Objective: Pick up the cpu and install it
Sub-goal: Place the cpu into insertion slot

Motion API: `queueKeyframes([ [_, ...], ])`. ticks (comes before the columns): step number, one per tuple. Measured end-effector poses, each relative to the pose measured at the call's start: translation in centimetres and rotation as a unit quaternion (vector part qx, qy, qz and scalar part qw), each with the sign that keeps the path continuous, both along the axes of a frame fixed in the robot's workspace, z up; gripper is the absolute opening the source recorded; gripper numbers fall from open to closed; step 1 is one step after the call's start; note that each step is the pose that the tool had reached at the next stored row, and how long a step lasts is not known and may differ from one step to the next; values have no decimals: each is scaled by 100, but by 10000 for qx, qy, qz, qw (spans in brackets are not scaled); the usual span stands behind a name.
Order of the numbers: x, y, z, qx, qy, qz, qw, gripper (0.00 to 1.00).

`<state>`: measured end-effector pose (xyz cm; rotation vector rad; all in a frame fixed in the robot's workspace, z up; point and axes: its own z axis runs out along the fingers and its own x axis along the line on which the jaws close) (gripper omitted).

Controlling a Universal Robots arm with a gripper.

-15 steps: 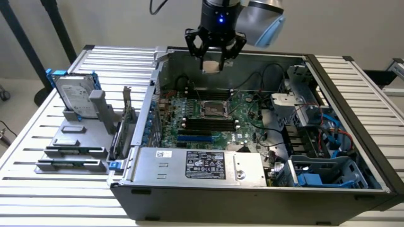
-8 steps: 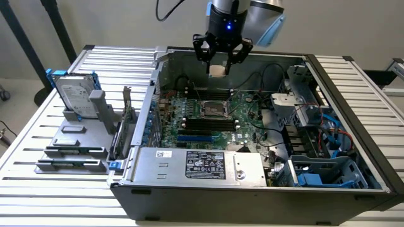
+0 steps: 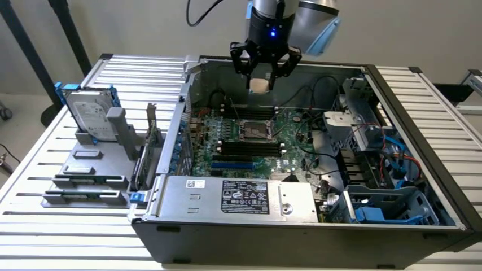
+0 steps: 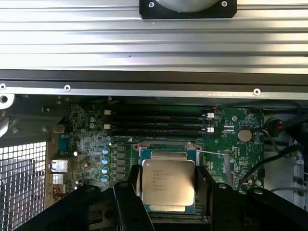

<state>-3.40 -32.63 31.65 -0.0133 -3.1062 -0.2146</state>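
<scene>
Facing up, level, square cpu (image 4: pixel 168 182)

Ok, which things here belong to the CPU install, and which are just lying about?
Belongs to the job:
- gripper, closed on the cpu
- CPU socket on the motherboard
- open computer case

Just lying about:
- hard drive, standing in the grey fixture
- power supply
</scene>
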Motion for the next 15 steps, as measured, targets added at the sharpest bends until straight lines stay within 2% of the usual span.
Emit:
queueKeyframes([
  [8, 0, -9, 0, 1, 0, 1, 10000, 55],
  [9, -6, -26, 0, 2, 0, 1, 10000, 55],
  [12, -55, -114, -2, 3, 0, 0, 10000, 55],
  [15, -70, -130, -8, 2, 0, -97, 10000, 55],
])
